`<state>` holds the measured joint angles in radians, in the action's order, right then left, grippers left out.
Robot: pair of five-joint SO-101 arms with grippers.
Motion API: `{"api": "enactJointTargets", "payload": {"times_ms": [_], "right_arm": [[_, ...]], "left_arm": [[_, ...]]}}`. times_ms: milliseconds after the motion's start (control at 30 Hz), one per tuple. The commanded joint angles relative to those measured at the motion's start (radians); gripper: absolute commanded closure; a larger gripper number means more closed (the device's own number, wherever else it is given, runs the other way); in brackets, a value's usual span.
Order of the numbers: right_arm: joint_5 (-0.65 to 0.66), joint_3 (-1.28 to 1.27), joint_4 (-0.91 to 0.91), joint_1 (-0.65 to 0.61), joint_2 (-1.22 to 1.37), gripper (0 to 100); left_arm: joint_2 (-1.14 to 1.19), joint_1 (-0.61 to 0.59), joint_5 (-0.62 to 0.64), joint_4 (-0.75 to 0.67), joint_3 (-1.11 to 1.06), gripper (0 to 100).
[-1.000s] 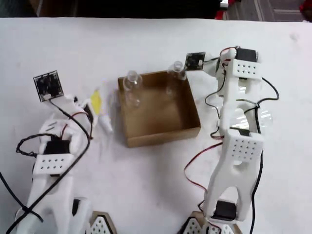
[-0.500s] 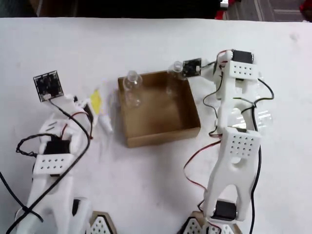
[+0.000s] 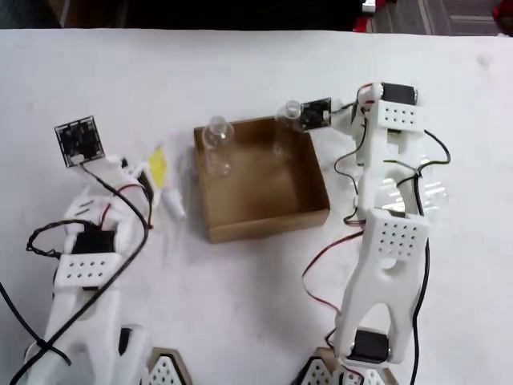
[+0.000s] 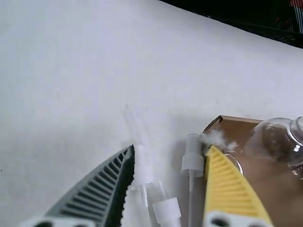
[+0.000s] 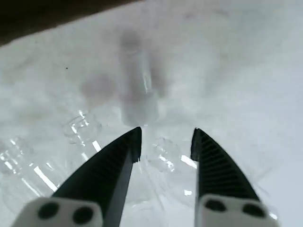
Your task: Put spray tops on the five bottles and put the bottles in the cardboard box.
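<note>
the right arm is edging toward the cardboard box (image 3: 268, 222); the right gripper (image 5: 165, 138) is hovering open and empty over the loose bottles (image 5: 163, 160), next needing to close on one.

Worktop (image 3: 248, 313): one, white and matte, reaching from the near edge of the high view to a straight far edge.
Mark (image 3: 482, 58): one, faint and grey, lay on the worktop near its far right corner.
Dark strip (image 3: 200, 12): unlit, ran behind the worktop's far edge; nothing in it could be made out.
Floor (image 3: 437, 16): a grey patch crossed by pale lines, showed beyond the far right corner.
Speck (image 5: 66, 68): one, tiny and dark, sat on the white surface in the right wrist view.
</note>
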<state>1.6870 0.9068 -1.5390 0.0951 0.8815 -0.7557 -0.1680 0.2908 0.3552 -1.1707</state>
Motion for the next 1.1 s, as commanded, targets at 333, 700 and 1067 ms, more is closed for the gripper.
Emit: {"api": "enactJointTargets", "payload": {"times_ms": [333, 700, 1067], "right_arm": [[0.114, 0.267, -0.111, 0.005, -0.012, 75.6], [0.242, 0.247, -0.142, 0.09, 0.021, 75.5], [0.242, 0.233, -0.137, 0.088, 0.077, 75.5]], "left_arm": [[-0.005, -0.01, 0.005, -0.025, 0.014, 77], [-0.005, -0.01, 0.005, -0.026, 0.014, 77], [-0.005, -0.01, 0.005, -0.026, 0.015, 77]]}}
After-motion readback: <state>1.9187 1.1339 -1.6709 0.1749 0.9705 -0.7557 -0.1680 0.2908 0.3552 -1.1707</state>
